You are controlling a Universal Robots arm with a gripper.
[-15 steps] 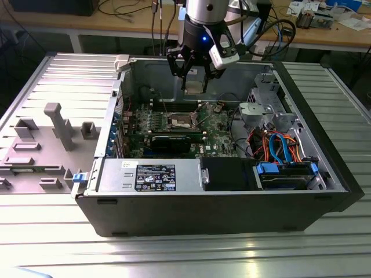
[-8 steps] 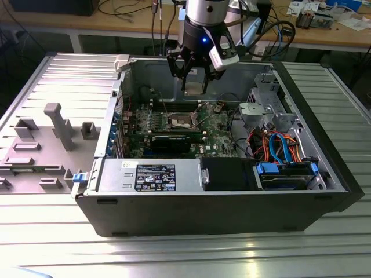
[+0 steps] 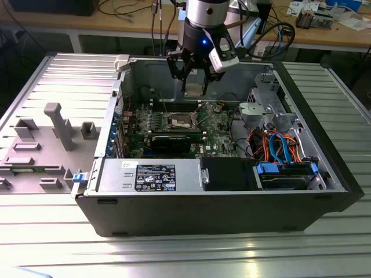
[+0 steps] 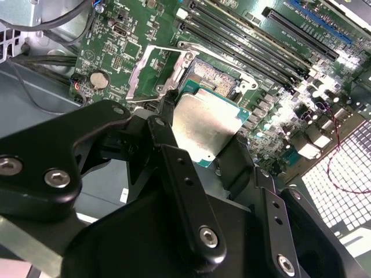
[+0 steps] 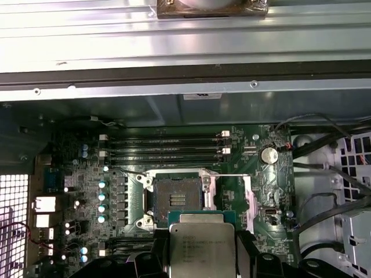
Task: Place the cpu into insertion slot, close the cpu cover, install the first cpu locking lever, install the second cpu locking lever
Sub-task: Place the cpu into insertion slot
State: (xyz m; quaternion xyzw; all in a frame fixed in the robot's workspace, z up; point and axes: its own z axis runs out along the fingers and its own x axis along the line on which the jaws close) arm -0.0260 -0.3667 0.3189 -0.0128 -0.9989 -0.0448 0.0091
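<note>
My gripper (image 3: 194, 87) is shut on the cpu (image 3: 194, 90), a flat square chip with a silver-grey top, held by two opposite edges. It hangs above the motherboard inside the open computer case, apart from the board. In both wrist views the cpu (image 4: 206, 124) (image 5: 202, 246) sits between the black fingers (image 4: 174, 168). The insertion slot (image 5: 177, 200) (image 4: 215, 78) (image 3: 180, 121) lies bare, with a dark centre and shiny rim, just beyond the chip. The cpu cover (image 4: 138, 72) (image 5: 250, 200) is swung open beside the slot. A thin lever rod (image 5: 229, 175) runs along one edge of the slot.
Long memory slots (image 5: 162, 150) lie beside the socket, and a black graphics card (image 3: 171, 141) sits on its other side. A power supply (image 3: 153, 174), drive cage (image 3: 266, 110) and coloured cables (image 3: 278, 147) crowd the case. A grey fixture tray (image 3: 52, 139) stands at the exterior view's left.
</note>
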